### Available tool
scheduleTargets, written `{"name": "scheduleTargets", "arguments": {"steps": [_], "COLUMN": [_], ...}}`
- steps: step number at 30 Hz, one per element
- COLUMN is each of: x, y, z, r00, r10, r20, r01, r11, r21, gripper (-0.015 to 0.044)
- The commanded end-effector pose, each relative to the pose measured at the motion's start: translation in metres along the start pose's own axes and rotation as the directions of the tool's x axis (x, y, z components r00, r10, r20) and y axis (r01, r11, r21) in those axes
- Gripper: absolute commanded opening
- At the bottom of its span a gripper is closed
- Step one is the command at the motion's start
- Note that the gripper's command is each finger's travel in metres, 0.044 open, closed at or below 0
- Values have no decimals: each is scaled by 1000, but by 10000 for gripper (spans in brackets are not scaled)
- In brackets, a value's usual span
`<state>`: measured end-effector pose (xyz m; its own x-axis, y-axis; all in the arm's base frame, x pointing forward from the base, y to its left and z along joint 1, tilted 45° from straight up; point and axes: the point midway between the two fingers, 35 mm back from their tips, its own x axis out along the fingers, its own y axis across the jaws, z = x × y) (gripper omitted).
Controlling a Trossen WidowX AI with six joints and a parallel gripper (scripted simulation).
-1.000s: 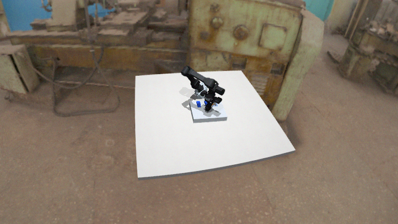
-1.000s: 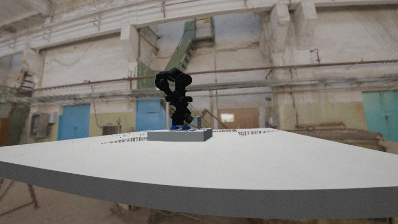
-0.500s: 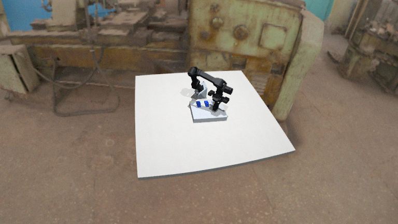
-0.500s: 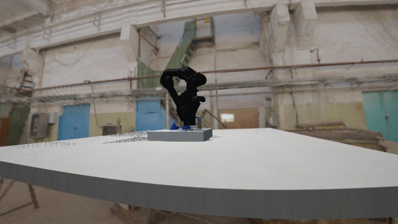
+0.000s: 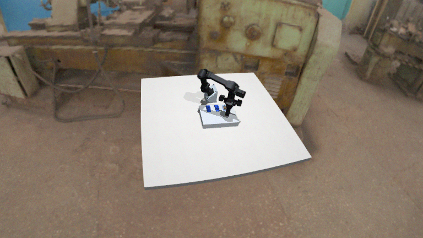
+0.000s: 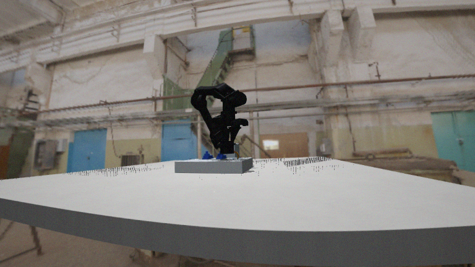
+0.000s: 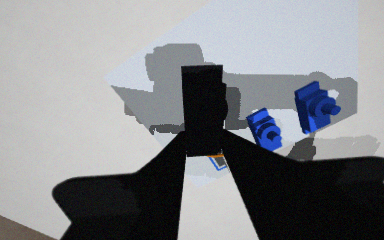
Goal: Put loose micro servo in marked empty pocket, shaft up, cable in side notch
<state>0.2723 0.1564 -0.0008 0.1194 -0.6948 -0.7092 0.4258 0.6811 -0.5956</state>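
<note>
1. Gripper [image 7: 204, 145] fingers partly closed, clamped on the loose micro servo [image 7: 202, 107]: a dark block standing up between the tips in wrist view.
2. Servo is held off the deck [image 7: 280, 45], above it; not seated in the pocket.
3. Marked pocket [image 7: 218, 162]: only a blue-outlined corner w/ an orange bit shows just under the fingertips; rest is hidden by fingers and servo.
4. Two blue servos already on the deck, shafts up: near one [image 7: 265, 129] just right of the held servo, far one [image 7: 314, 106] further right, the two apart.
5. Top view: arm [image 5: 222, 82] reaches over the deck's back edge, gripper pointing down at its right end, beside the blue pair.
6. Exterior view: gripper [image 6: 226, 145] low over the grey deck slab [image 6: 213, 165] on the white table [image 6: 280, 201].
7. No readable brands, labels or writing on any part.
</note>
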Motion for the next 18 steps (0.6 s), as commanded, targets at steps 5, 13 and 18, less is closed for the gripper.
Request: {"name": "scheduleTargets", "arguments": {"steps": [5, 13, 18], "x": [-2, -2, -2], "y": [2, 2, 1], "z": [0, 0, -1], "r00": [1000, 1000, 1000], "r10": [8, 8, 8], "r20": [1, 1, 1], "r01": [-8, -7, -7], "r11": [962, 879, 879], "r21": [-271, -477, -477], "gripper": [0, 0, 0]}}
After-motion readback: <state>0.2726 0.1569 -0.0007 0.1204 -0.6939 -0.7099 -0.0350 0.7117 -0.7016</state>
